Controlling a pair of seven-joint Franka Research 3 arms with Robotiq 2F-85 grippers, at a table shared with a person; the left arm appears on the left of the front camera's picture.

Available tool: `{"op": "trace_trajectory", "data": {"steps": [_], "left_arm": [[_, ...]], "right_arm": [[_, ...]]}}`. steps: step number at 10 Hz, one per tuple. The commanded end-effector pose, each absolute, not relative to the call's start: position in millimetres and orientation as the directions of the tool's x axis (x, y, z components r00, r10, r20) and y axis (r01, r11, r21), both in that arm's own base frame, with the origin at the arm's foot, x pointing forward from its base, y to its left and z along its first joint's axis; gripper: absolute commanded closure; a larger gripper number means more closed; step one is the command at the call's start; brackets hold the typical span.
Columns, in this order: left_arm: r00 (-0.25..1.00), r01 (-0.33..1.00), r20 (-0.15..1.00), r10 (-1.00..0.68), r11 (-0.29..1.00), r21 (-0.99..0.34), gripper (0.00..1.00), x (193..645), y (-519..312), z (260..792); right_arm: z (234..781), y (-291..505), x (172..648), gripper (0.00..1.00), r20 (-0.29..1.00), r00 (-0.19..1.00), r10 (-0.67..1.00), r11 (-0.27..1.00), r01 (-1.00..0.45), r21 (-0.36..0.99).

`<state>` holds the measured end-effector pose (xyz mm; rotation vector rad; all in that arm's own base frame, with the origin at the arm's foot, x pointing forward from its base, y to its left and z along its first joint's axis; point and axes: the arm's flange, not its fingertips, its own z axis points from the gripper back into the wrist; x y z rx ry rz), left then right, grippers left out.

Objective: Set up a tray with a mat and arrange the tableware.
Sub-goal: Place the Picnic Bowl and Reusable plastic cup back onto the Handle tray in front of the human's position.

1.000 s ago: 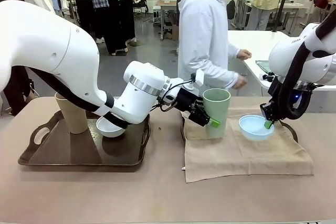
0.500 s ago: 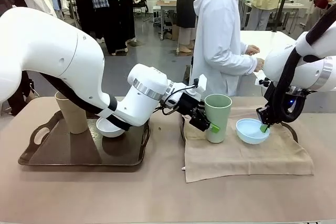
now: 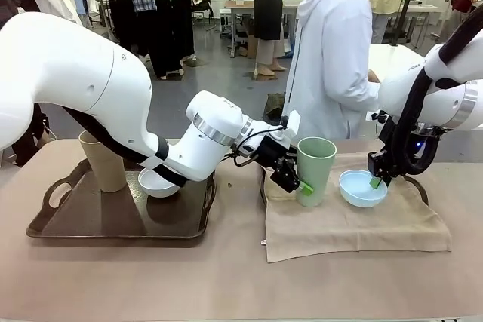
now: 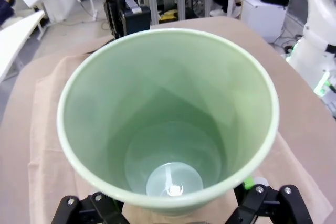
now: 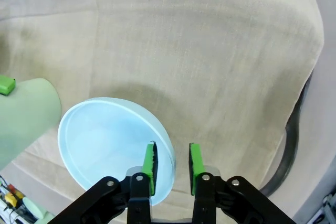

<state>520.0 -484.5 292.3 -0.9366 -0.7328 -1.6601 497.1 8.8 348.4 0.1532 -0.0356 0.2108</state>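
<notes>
On the tan cloth mat (image 3: 355, 224) stands the pale green cup (image 3: 317, 167), upright. My left gripper (image 3: 298, 180) is open, one finger on each side of its lower part. From above, the cup (image 4: 168, 119) rises between those fingers of the left gripper (image 4: 176, 205). The light blue bowl (image 3: 362, 188) rests on the mat to the cup's right. My right gripper (image 3: 377, 180) is open over its right rim. In the right wrist view, the gripper (image 5: 171, 163) has its green pads (image 5: 149, 163) apart, one either side of the bowl's (image 5: 110, 140) rim. A tan cup (image 3: 102, 160) and a white bowl (image 3: 158, 184) sit in the dark tray (image 3: 90, 220) at left.
The mat (image 5: 210, 51) lies over a second dark tray whose handle (image 3: 421, 186) shows at the right, and its rim (image 5: 294, 140) shows in the right wrist view. A person in a white coat (image 3: 332, 58) stands at the far side. Bare table lies in front.
The right gripper's fingers have come apart at the bowl's rim, and the bowl has shifted slightly left. The left fingers have spread wider around the green cup. The person has stepped to the right.
</notes>
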Motion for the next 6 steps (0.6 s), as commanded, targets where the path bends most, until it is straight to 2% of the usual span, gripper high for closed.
{"op": "trace_trajectory", "data": {"steps": [1, 2, 3, 4, 5, 6], "left_arm": [[-0.135, 0.967, 0.827, -0.546, -0.255, -0.011, 0.0, 516.1, -477.2, 303.1], [-0.115, 0.969, 0.812, -0.573, -0.244, -0.035, 0.0, 516.8, -470.4, 305.1], [-0.08, 0.972, 0.791, -0.606, -0.223, -0.072, 0.0, 517.0, -462.0, 307.7], [-0.052, 0.974, 0.756, -0.653, -0.199, -0.104, 0.0, 515.9, -454.9, 311.7], [-0.005, 0.978, 0.708, -0.706, -0.152, -0.144, 0.0, 513.7, -446.9, 318.8], [0.055, 0.982, 0.655, -0.754, -0.076, -0.17, 0.0, 512.0, -437.3, 328.5]], "right_arm": [[362.0, 7.5, 488.8, 0.53, 0.051, 0.979, 0.199, 0.974, -0.203, 0.099], [370.9, 4.3, 484.5, 0.0, 0.056, 0.977, 0.205, 0.972, -0.21, 0.102], [379.4, -1.8, 481.2, 0.33, 0.054, 0.976, 0.213, 0.97, -0.218, 0.111], [384.8, -6.4, 479.9, 0.0, 0.053, 0.977, 0.208, 0.971, -0.213, 0.111], [390.2, -9.6, 478.4, 0.25, 0.051, 0.977, 0.206, 0.971, -0.21, 0.111], [396.8, -11.1, 475.5, 0.25, 0.041, 0.978, 0.203, 0.972, -0.206, 0.11]]}}
